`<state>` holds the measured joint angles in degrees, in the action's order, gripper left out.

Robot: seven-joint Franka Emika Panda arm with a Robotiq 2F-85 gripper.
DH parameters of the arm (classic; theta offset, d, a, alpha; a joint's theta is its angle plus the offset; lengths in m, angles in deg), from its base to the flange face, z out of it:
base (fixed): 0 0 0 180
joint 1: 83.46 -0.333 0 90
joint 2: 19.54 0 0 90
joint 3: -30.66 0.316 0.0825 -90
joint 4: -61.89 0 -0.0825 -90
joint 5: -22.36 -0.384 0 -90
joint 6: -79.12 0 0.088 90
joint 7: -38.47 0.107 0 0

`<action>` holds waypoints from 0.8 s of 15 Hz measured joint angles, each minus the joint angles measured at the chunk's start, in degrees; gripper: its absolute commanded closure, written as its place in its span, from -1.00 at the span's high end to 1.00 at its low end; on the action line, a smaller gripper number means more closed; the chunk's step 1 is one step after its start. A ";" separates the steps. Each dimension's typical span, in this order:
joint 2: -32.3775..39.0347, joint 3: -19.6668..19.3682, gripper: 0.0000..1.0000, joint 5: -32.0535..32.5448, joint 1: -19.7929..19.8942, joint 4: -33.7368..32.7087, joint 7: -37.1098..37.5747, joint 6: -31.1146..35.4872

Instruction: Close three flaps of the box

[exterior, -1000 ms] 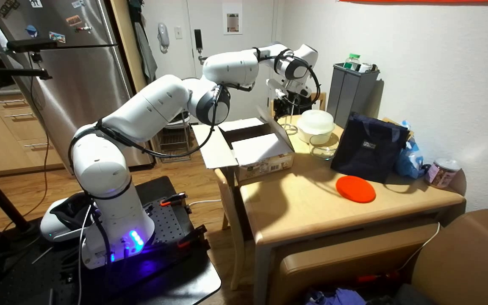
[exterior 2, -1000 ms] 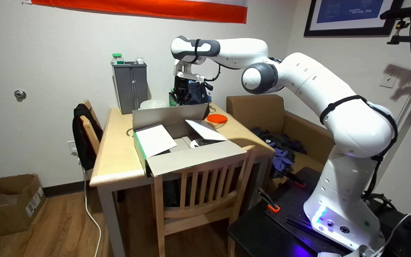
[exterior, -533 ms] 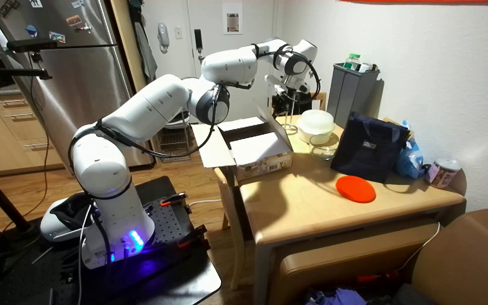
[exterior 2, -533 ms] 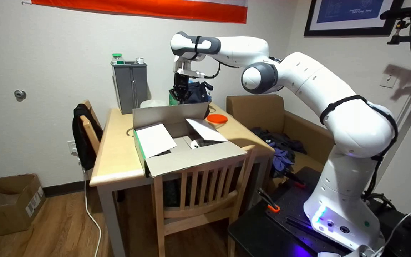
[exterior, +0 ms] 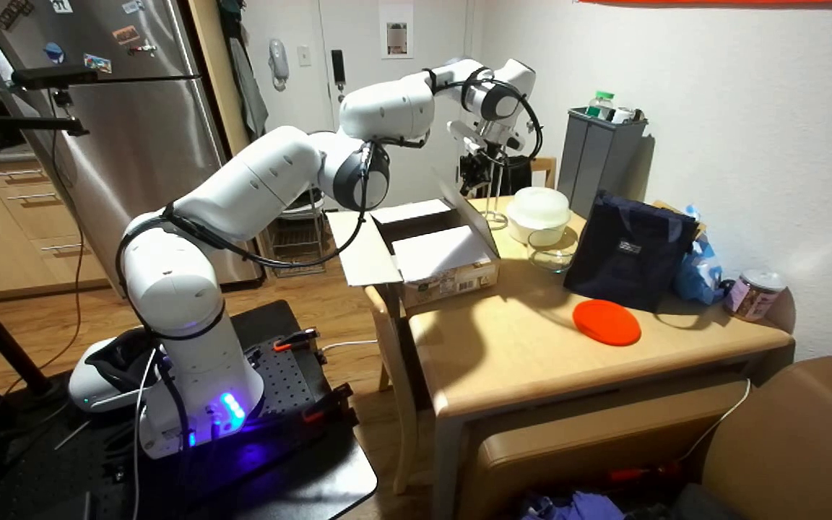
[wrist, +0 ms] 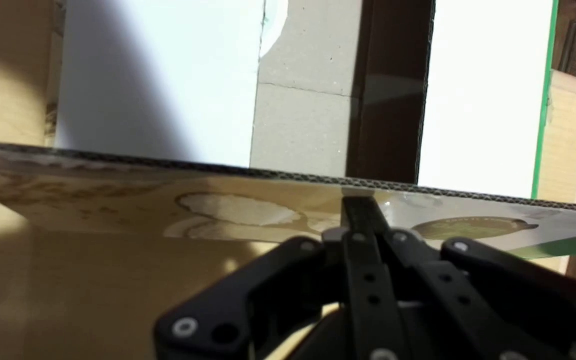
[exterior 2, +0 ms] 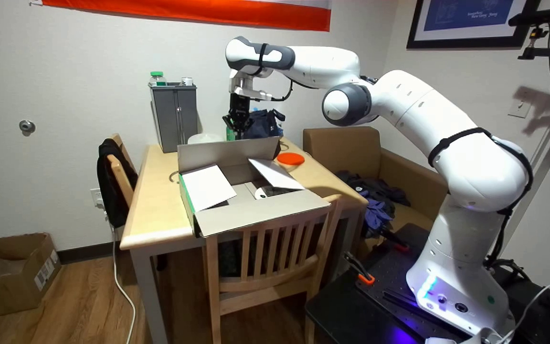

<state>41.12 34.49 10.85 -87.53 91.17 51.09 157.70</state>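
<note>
The tan cardboard box (exterior: 452,283) sits on the table and shows in both exterior views (exterior 2: 187,198). Its two side flaps, white on top, (exterior 2: 208,186) (exterior 2: 275,173) tilt inward over the opening. The flap on the chair side (exterior 2: 260,210) is folded outward above the chair back. The far flap (exterior 2: 227,153) stands up. My gripper (exterior 2: 238,131) is behind that far flap, on its outer side. In the wrist view the gripper (wrist: 360,205) is shut with nothing between its fingers. Its tips are close to the flap's printed outer face (wrist: 248,207); I cannot tell if they touch.
A metal stand (exterior: 495,213), a white lidded bowl (exterior: 537,209) and a glass bowl (exterior: 550,254) stand beside the box. A black bag (exterior: 625,249) and a red lid (exterior: 606,323) lie farther along the table. A wooden chair (exterior 2: 265,260) stands against the near edge.
The arm has risen a little, and the gripper has moved slightly up and left in both exterior views. The box shifted very slightly toward the chair. The flaps look about the same.
</note>
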 measured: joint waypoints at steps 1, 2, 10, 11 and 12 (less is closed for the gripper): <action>-0.01 0.00 -0.99 0.03 -0.10 -0.13 0.00 -0.39; -0.05 -0.01 -0.99 0.07 -0.18 -0.19 0.02 -0.76; -0.39 -0.01 -0.99 0.07 -0.53 -0.07 0.20 -4.11; -0.35 -0.01 -0.99 0.05 -0.51 0.00 0.20 -4.41; -0.25 -0.01 -0.99 0.04 -0.48 0.06 0.20 -4.71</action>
<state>40.87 34.48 10.88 -88.02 91.23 51.29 152.99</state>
